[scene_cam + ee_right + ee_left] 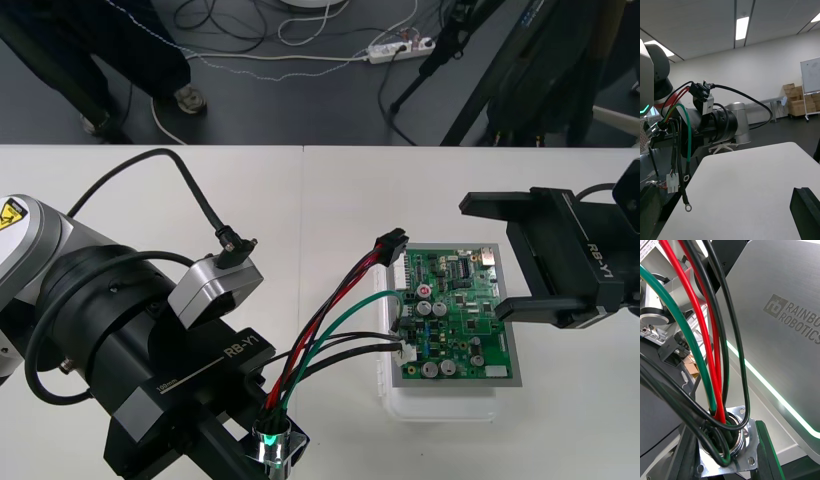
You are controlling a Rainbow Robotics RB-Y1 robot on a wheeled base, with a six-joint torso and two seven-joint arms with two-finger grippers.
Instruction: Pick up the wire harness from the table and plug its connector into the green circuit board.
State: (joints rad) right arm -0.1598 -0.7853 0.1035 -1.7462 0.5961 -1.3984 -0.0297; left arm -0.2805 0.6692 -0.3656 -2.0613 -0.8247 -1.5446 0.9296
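My left gripper [272,452] is held up over the near edge of the table, shut on the harness's round metal socket [727,444], whose square flange sits between the black fingers [765,453]. Red, green and black wires [330,320] rise from it toward the green circuit board [458,312] on its white base [440,405]. The black plug [390,243] hangs by the board's far left corner; I cannot tell whether it touches. A small white connector [405,352] dangles at the board's left edge. My right gripper [485,258] stands open just right of the board.
The pale table [330,190] is bare behind and to the left of the board. The left arm's bulky links [110,320] take up the near left corner. A ring terminal [688,207] and the white connector [672,183] hang loose from the wires.
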